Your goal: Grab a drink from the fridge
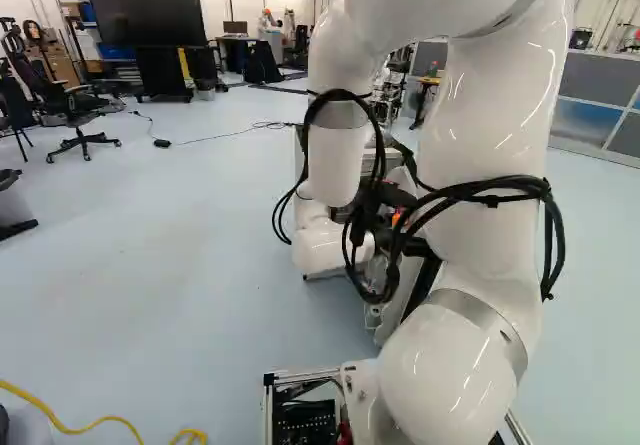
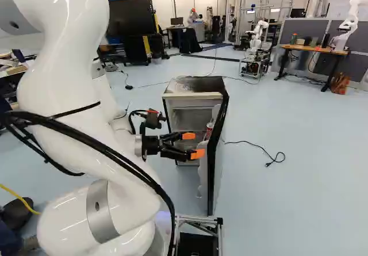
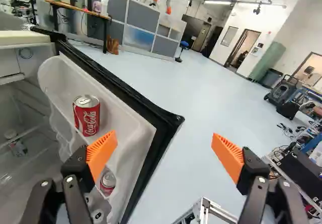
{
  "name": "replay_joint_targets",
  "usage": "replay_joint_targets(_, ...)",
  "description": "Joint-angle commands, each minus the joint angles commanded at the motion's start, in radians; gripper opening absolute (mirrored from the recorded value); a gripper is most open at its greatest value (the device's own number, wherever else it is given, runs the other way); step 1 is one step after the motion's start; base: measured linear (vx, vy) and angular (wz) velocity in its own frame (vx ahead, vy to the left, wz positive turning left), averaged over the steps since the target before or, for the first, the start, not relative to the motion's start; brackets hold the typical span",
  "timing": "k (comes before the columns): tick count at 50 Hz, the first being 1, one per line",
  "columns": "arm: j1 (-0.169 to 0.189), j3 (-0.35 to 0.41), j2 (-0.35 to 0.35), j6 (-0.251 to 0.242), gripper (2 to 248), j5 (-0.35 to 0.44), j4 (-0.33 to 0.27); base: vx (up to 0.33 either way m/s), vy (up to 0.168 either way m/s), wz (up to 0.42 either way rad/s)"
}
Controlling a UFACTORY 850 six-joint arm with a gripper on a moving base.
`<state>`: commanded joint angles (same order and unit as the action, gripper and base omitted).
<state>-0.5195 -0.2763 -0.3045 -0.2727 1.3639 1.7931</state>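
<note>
We have the fridge (image 2: 198,84) ahead of us with its door (image 3: 132,131) swung open, the white shelf (image 3: 59,74) moulded into the inner side of that door, and our fingers (image 3: 102,152) spread wide with nothing between them. The drink we judge handiest is the upper can (image 3: 86,116), upright on that shelf, ahead of the fingers and nearer the one on the fridge side. We expect it to be fairly heavy for its size if full, though we cannot tell that from here. Its thin metal wall should feel firm under pressure from inside yet dent if we clamp hard, and a chilled, smooth skin may slip. We would take it round the middle, one pad on each side, square to its upright line, minding the door liner close by. It is a short, straight cylinder, glossy red with pale flowing lettering, narrowing at the shoulder to a bare silvery lid. The lower can (image 3: 107,180), further down the door, shows a similar red and silver, partly hidden by the liner.
</note>
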Motion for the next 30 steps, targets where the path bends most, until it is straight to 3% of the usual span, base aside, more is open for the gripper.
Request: replay_joint_targets(30,0.116,-0.121,-0.036,0.000,247,0.042,0.080,0.000,0.000,0.000)
